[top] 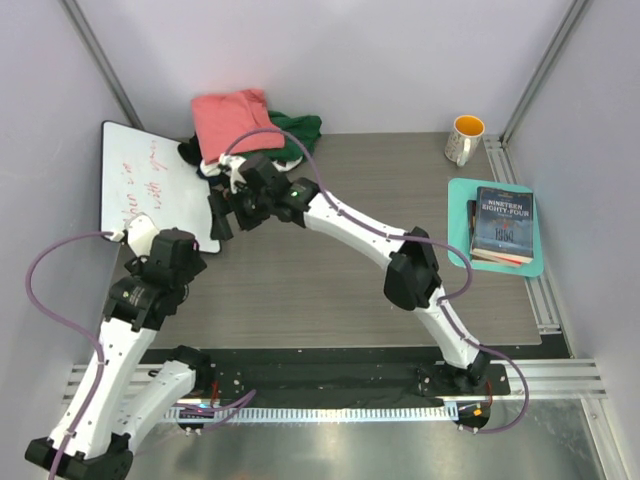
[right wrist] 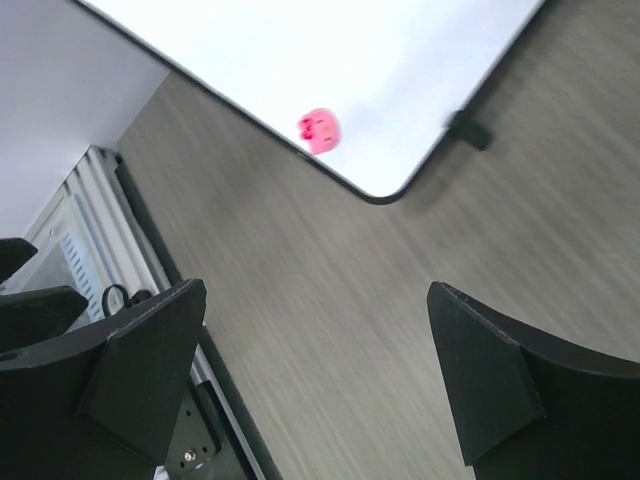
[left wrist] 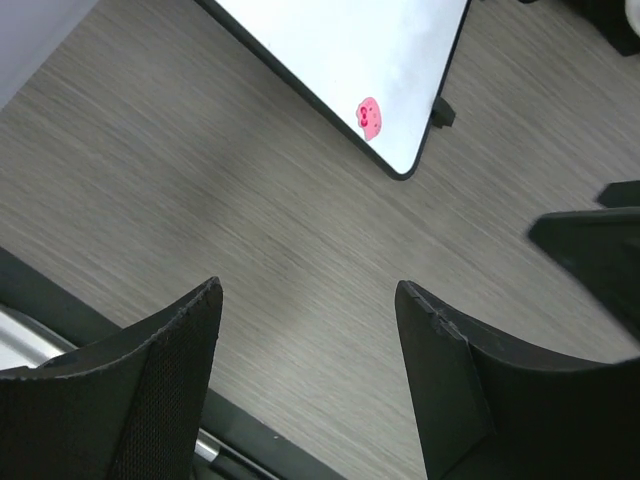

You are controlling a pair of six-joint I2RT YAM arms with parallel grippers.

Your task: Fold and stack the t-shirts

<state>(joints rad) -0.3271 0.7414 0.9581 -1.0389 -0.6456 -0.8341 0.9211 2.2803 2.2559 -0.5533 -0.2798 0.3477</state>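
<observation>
A crumpled salmon-pink cloth t-shirt (top: 232, 118) tops a heap at the back left of the grey wood-grain bench (top: 300, 290), against the rear wall. A dark green cloth t-shirt (top: 298, 127) sticks out of the heap to its right. Bits of black cloth (top: 190, 152) and white cloth (top: 216, 166) show at the heap's near edge (how many garments these belong to cannot be told). The heap's left part lies beside the far right corner of a white rectangular board with red writing (top: 150, 190), which lies flat on the bench's left side.

The right arm reaches across the bench to the left. The right hand (right wrist: 315, 330) hangs just in front of the heap, near the board's near right corner, its jaws spread wide with nothing between them. Below it are bare bench and the board's rounded corner, where a small pink blob (right wrist: 320, 130) sits on the white surface. The left hand (left wrist: 310, 340) hovers over the bench beside the same corner, jaws apart and empty.

On the bench's right side a white mug with a yellow inside (top: 465, 140) stands at the back, and a dark blue book (top: 503, 225) lies on a teal mat (top: 458, 200).
</observation>
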